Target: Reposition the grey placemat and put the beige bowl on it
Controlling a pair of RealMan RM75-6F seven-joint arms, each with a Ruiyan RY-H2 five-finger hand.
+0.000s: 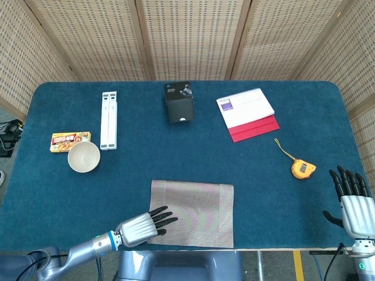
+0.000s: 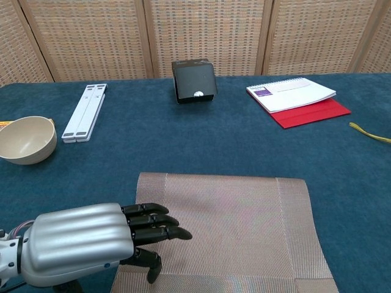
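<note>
The grey placemat (image 1: 196,212) (image 2: 229,229) lies flat at the table's near edge, centre. My left hand (image 1: 142,226) (image 2: 98,242) reaches in from the lower left, palm down, fingers stretched out over the mat's near-left corner; it holds nothing. Whether the fingers touch the mat I cannot tell. The beige bowl (image 1: 84,157) (image 2: 25,140) stands upright and empty at the left, well apart from the mat. My right hand (image 1: 353,202) is at the table's near right edge, fingers up and apart, empty.
A white folded stand (image 1: 108,120) and a yellow snack packet (image 1: 70,141) sit near the bowl. A black box (image 1: 179,102), a white notepad on a red folder (image 1: 248,115) and an orange tape measure (image 1: 302,169) lie further back and right.
</note>
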